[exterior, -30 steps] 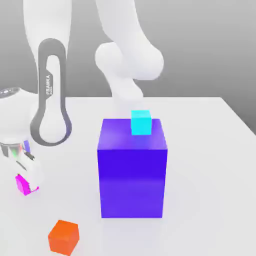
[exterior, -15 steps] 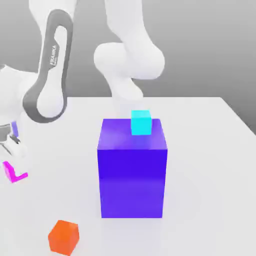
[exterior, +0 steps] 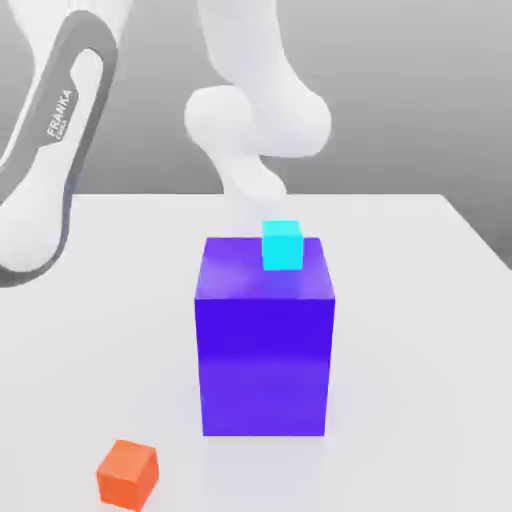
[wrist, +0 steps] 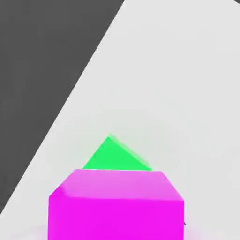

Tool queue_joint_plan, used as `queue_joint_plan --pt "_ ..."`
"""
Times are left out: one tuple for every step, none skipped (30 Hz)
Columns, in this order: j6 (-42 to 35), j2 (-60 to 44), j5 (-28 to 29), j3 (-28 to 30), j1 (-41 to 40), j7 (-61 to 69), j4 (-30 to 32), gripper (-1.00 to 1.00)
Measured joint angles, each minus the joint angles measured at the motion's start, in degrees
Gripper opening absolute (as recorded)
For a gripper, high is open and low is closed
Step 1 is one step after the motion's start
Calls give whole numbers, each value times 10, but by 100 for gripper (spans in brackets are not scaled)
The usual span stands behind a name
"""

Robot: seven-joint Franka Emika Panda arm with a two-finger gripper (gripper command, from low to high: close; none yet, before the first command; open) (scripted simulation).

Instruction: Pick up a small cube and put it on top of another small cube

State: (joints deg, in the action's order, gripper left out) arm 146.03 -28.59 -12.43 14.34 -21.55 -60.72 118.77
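The small cube, bright magenta, sits very close under the hand camera, where my gripper's jaws close, and my gripper is shut on it. Just beyond it in the hand view a small green cube rests on the white table. In the exterior view my arm's grey-striped link leans off past the exterior view's left edge.
A big blue-violet block stands mid-table with a cyan cube on its top. An orange cube lies near the front at the exterior view's left. In the hand view the table's edge runs diagonally close beside the green cube.
My hand has carried the magenta cube toward the exterior view's left and out of that frame. The arm link swung up and left. The other cubes have stayed put.
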Motion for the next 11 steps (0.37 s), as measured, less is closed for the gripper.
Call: queue_joint_plan --pt "9 -11 -4 -3 -2 2 -2 100" --pt "9 -11 -5 -3 -2 2 -2 100" --pt "9 -11 -5 -3 -2 2 -2 100" --pt "9 -11 -5 -3 -2 2 -2 100" --pt "9 -11 -5 -3 -2 2 -2 100" --pt "9 -11 -4 -3 -2 2 -2 100" --pt "13 -16 -6 -4 -3 3 -2 100" --pt "6 -9 -3 -2 -1 1 -2 100" --pt "-7 5 3 3 3 -4 -1 100" --pt "-22 23 11 8 7 -9 1 100" --pt "-40 42 19 14 11 -15 2 100"
